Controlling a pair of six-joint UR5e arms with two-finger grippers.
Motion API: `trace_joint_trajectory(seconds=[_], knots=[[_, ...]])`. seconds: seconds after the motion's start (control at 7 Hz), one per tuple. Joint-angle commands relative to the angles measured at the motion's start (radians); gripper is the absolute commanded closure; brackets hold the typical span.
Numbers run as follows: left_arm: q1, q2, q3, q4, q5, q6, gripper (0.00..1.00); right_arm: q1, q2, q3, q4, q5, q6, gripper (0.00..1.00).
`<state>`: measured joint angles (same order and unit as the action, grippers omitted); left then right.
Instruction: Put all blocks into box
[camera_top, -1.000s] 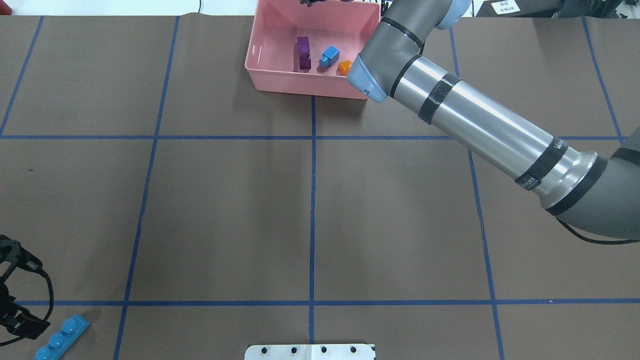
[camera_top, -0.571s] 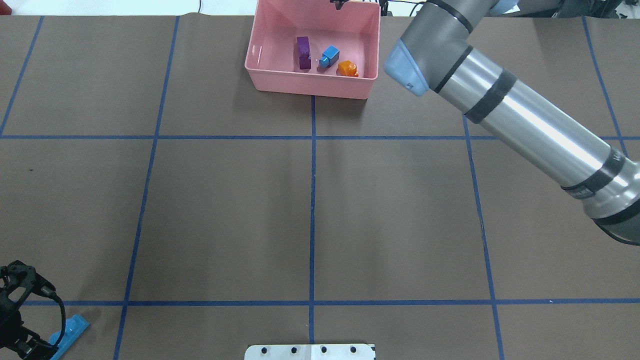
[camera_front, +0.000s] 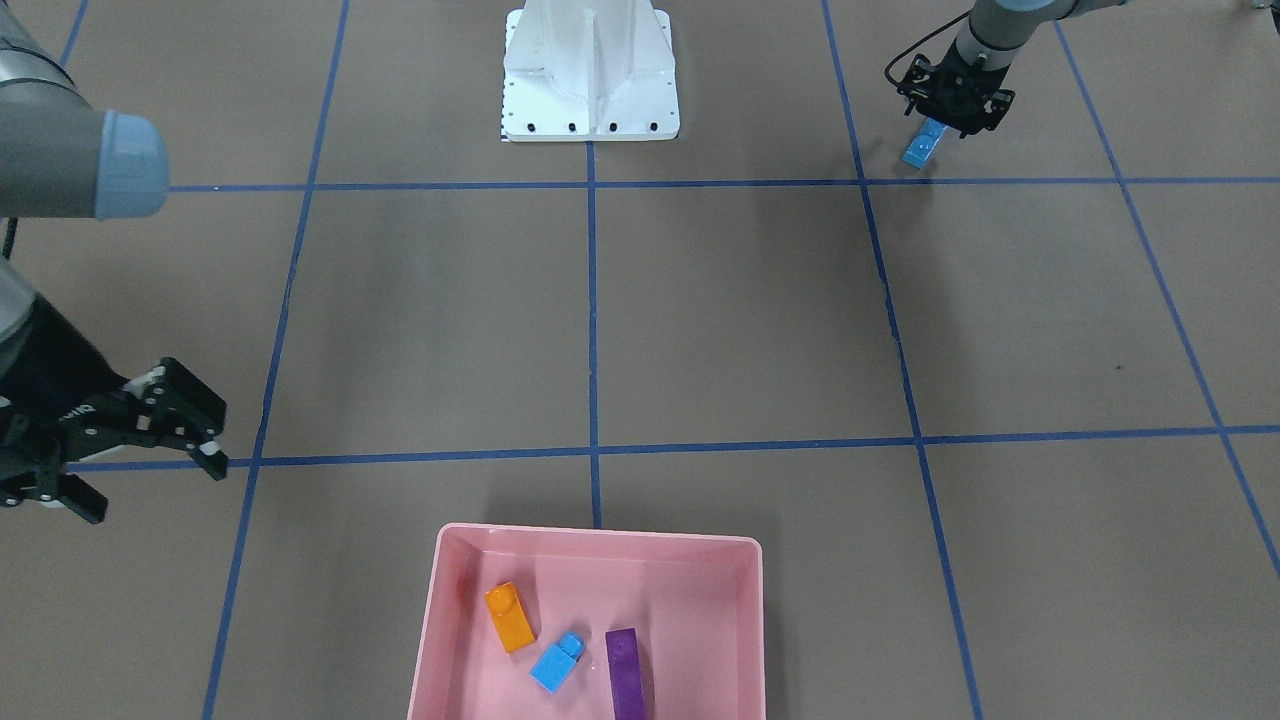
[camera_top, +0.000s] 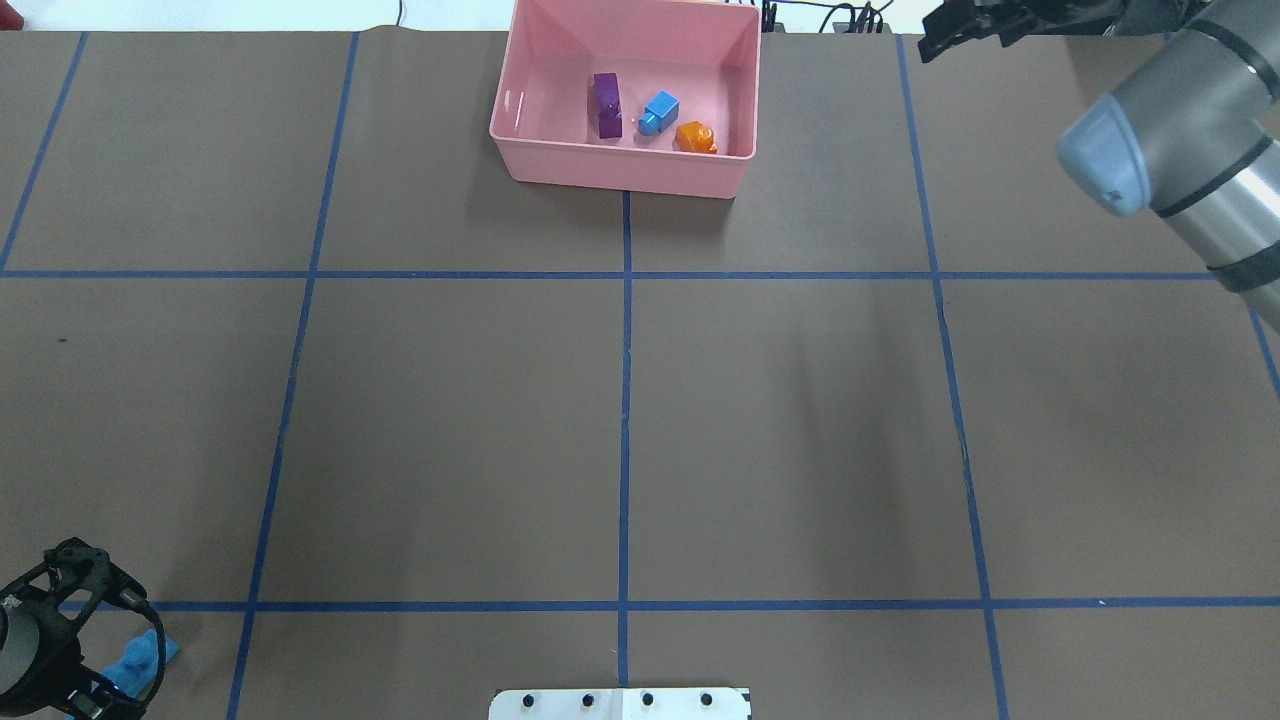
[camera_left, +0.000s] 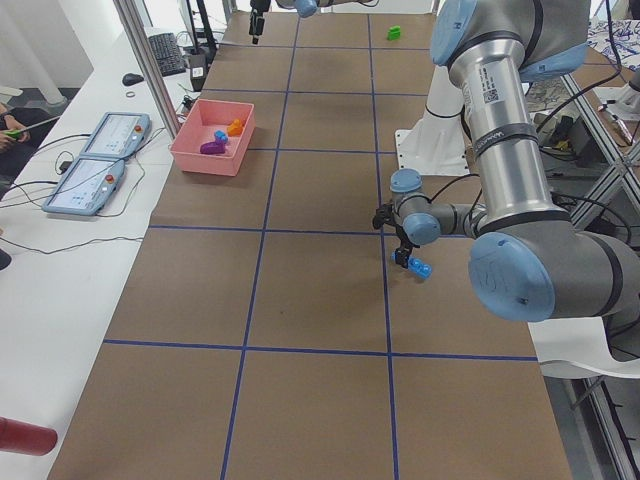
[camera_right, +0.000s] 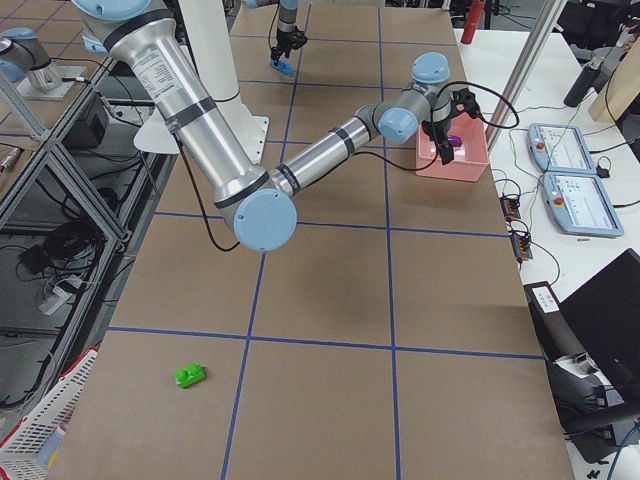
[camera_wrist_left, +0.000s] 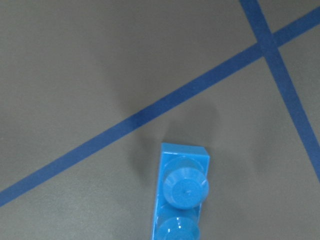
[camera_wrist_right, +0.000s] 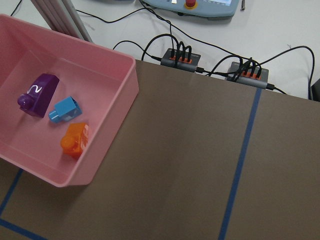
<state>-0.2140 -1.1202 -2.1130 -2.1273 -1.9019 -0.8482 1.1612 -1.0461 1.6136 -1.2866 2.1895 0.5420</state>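
The pink box (camera_top: 620, 172) stands at the table's far edge and holds the purple brick (camera_top: 606, 104), the small blue brick (camera_top: 659, 110) and the orange brick (camera_top: 694, 136). The long blue brick (camera_top: 143, 652) lies on the table near the left front corner. My left gripper (camera_top: 112, 655) hangs right over it, its fingers look spread and I see no grasp; the left wrist view shows the brick (camera_wrist_left: 182, 195) with no fingers. My right gripper (camera_front: 150, 488) is open and empty, right of the box. The green brick (camera_right: 189, 376) lies far off on my right.
The white robot base (camera_front: 590, 70) sits at the near middle edge. Blue tape lines cross the brown table cover. Cable boxes (camera_wrist_right: 180, 56) and operator tablets lie on the white bench beyond the box.
My right arm has swung right, away from above the box, uncovering the orange brick. My left gripper has shifted over the long blue brick, hiding most of it.
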Motion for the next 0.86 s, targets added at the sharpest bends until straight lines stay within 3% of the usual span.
trace_joint_trajectory(seconds=[0.0,0.14,0.29,0.43,0.71], knots=[[0.024,-0.035,0.042,0.001,0.023,-0.005,0.12,0.076,-0.09,0.04,0.0,0.067,-0.077,0.01],[0.033,-0.038,0.045,0.001,0.026,-0.006,0.31,0.112,-0.126,0.048,0.0,0.093,-0.133,0.01],[0.038,-0.036,0.042,0.001,0.024,-0.003,0.71,0.138,-0.153,0.052,0.0,0.11,-0.184,0.01],[0.036,-0.029,0.033,0.001,0.021,-0.002,1.0,0.15,-0.164,0.051,0.0,0.114,-0.209,0.01],[0.031,-0.01,-0.013,0.003,0.018,-0.029,1.0,0.169,-0.222,0.06,0.001,0.124,-0.275,0.01]])
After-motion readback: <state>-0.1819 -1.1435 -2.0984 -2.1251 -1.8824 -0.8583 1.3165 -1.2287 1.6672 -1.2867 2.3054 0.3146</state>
